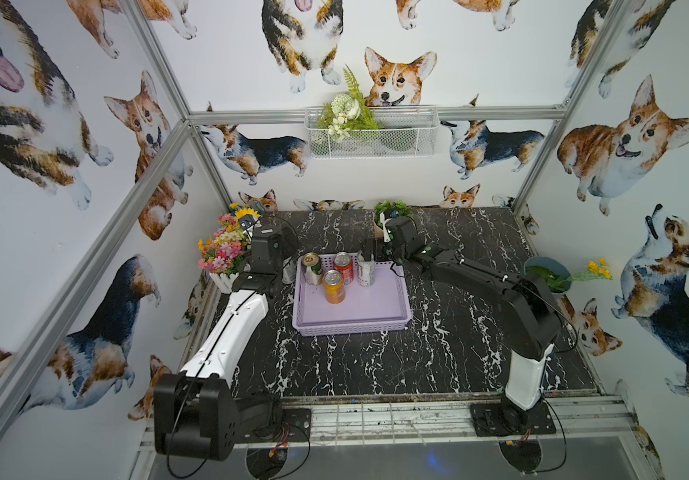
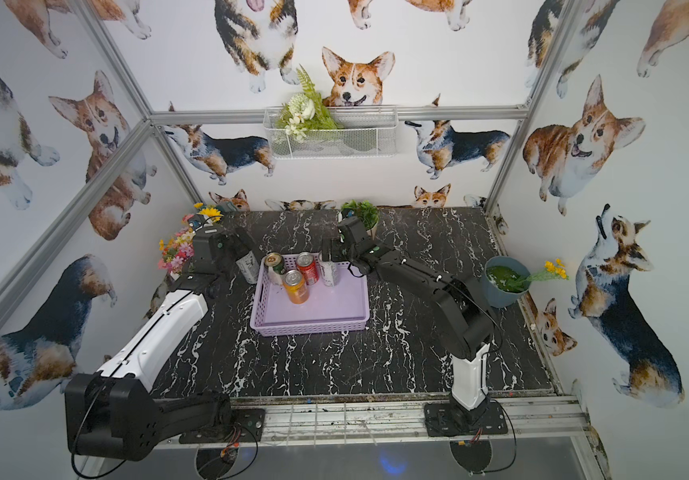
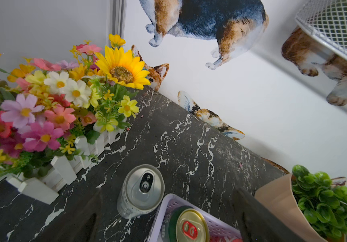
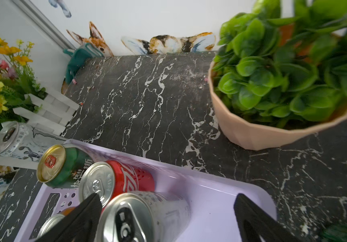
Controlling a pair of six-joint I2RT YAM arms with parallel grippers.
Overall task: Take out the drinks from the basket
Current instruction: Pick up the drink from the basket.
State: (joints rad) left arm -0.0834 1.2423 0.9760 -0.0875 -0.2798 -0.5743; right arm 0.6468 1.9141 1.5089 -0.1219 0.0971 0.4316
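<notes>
Drinks check: four cans stand in the basket (image 1: 392, 328), bunched at its far end. They are a green-and-gold can (image 4: 63, 165), a red can (image 4: 126, 178), an orange can (image 1: 333, 286) and a slim silver can (image 4: 139, 215). A second silver can (image 3: 141, 190) stands upright outside on the surface (image 1: 417, 353), just beside the basket's corner.

Right pincer (image 4: 166, 201) is spread wide, straddling the slim silver can and gripping nothing yet. Watch that one finger (image 4: 84, 213): it sits squeezed in beside the red can. Close from here and it may shove the red can, which could rock into the orange one.

It looks to be a tall, narrow tin caught up near the rim, so it might tilt in the grip. On the way out it could clip the basket wall or brush the potted plant (image 4: 273, 130) just beyond.

Left pincer (image 3: 168, 213) is wide too, empty, with the second silver can between its fingers. A careless retreat could knock that can over, towards the flower box (image 3: 42, 125) or against the basket.
</notes>
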